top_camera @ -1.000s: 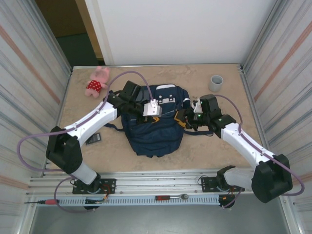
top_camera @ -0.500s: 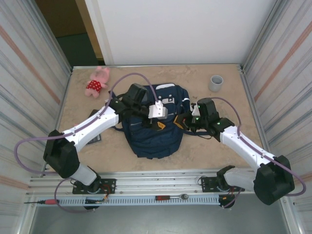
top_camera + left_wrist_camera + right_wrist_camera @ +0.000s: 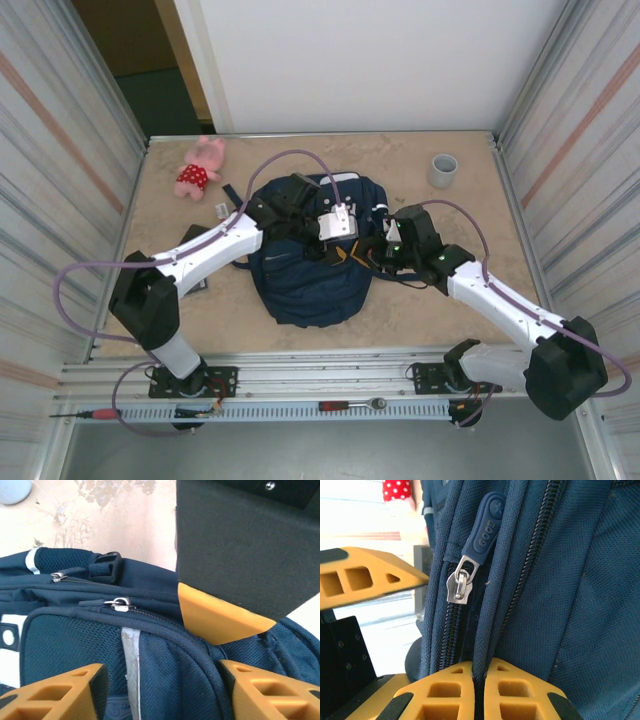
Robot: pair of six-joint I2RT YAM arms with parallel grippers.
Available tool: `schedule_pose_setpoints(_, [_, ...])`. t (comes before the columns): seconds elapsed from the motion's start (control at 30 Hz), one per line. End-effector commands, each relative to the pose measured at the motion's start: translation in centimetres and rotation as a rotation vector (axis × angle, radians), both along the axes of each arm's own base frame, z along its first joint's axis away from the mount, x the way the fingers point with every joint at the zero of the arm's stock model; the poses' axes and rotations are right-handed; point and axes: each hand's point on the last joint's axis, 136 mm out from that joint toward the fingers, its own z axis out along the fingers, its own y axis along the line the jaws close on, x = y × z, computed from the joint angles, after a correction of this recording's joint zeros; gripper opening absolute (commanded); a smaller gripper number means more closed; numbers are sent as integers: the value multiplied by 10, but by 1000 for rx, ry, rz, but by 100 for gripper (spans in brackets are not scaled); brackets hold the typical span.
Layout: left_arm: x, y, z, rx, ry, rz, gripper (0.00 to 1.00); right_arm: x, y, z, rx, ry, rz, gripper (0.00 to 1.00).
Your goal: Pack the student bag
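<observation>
The student bag [image 3: 310, 272], navy with a white stripe, lies flat in the middle of the table. My left gripper [image 3: 338, 250] hovers over its right-hand part. In the left wrist view this gripper [image 3: 160, 692] is open, its orange fingers [image 3: 55, 695] straddling a fold of the student bag [image 3: 165, 665] without pinching it. My right gripper [image 3: 368, 250] sits at the bag's right edge. In the right wrist view it [image 3: 479, 672] is shut on a piped seam of the student bag [image 3: 580, 580], just beside a zipper pull [image 3: 482, 527].
A pink plush toy [image 3: 200, 166] lies at the far left and a grey cup [image 3: 442, 170] at the far right. A dark flat item [image 3: 194, 285] lies by the left arm. Striped curtains close in both sides. The two grippers are almost touching.
My left gripper has opened and moved right across the bag toward the right gripper. My right gripper has closed on the bag's seam and shifted slightly left.
</observation>
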Motion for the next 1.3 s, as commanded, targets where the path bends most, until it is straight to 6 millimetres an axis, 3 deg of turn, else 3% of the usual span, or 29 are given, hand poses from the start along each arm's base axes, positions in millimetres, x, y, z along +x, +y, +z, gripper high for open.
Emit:
schedule_pose_setpoints(0.0, [12, 11, -11, 71, -23, 60, 44, -3, 16, 36, 77, -116, 60, 0])
schedule_pose_setpoints(0.17, [11, 22, -9, 57, -35, 61, 7, -9, 11, 34, 19, -133, 96, 3])
schedule_pose_setpoints(0.23, [6, 26, 1, 6, -23, 36, 0, -11, 4, 34, -19, -160, 114, 19])
schedule_pose_setpoints(0.3, [-3, 29, 15, -70, -35, -9, 0, -10, -8, 32, -68, -206, 139, 37])
schedule_pose_setpoints(0.33, [-8, 30, 21, -110, -43, -36, 0, -10, -15, 28, -97, -218, 148, 41])
schedule_pose_setpoints(0.47, [-25, 36, 50, -308, -47, -110, 0, -2, -44, 20, -194, -311, 211, 49])
schedule_pose_setpoints(0.6, [-32, 44, 63, -380, -41, -146, 0, 5, -51, 18, -272, -512, 389, 58])
schedule_pose_setpoints(0.87, [-40, 51, 70, -386, -81, -189, 0, 32, -45, 12, -334, -792, 694, 62])
schedule_pose_setpoints(1.27, [-42, 54, 67, -360, -103, -206, 0, 72, -34, -11, -222, -899, 935, 60])
